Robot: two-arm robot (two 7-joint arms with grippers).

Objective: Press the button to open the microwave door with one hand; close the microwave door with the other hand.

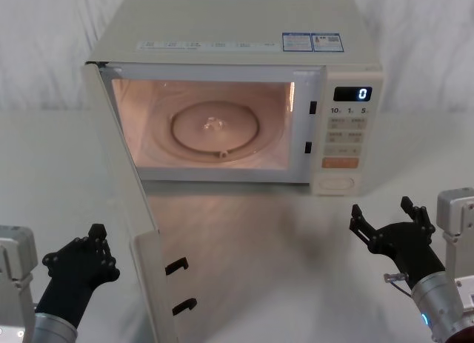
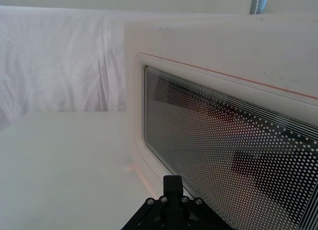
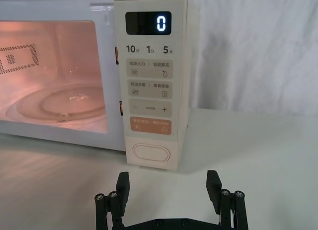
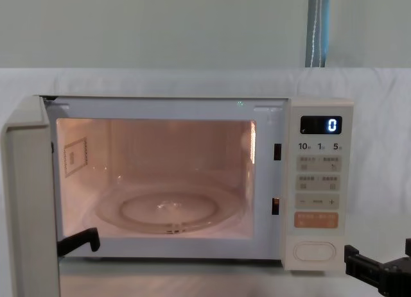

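Your microwave (image 1: 237,91) sits mid-table, white cloth over table (image 1: 296,239) and draped up behind as backdrop. Microwave door (image 1: 129,210) swung wide toward your left, cavity lit (glass turntable (image 1: 216,128) inside). Button (image 3: 151,153) low on panel, untouched. Right pincer (image 1: 381,217) released, fingers spread, near in front of panel. Left pincer (image 1: 89,247) beside door's outer face; whether clenched, you cannot tell.

We see the microwave door (image 1: 126,210) cut off by the head view's lower edge; the small key labels (image 1: 346,128) on the panel are too small for us to read.
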